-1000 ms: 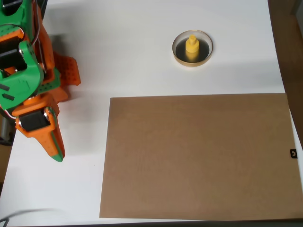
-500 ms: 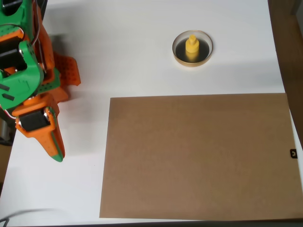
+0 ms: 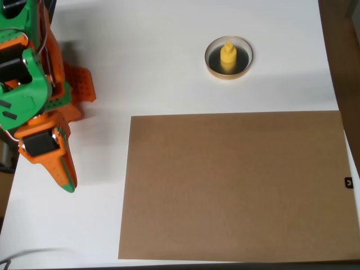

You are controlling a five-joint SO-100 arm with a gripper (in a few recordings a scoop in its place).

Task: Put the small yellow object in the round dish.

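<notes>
Nothing has moved since the earlier frames: your scene is static. In the overhead view, the small yellow object stands upright, knob up, inside the round dish, near the middle of its dark floor, so the task looks finished. The dish sits on the white table, just above a large brown board and apart from it. Your gripper rests well away at the left edge, so the dish lies up and to its right. It holds nothing; the orange fingers appear pressed together, though you cannot tell for certain from above. No obstacle lies between gripper and dish, and no further move seems needed
</notes>
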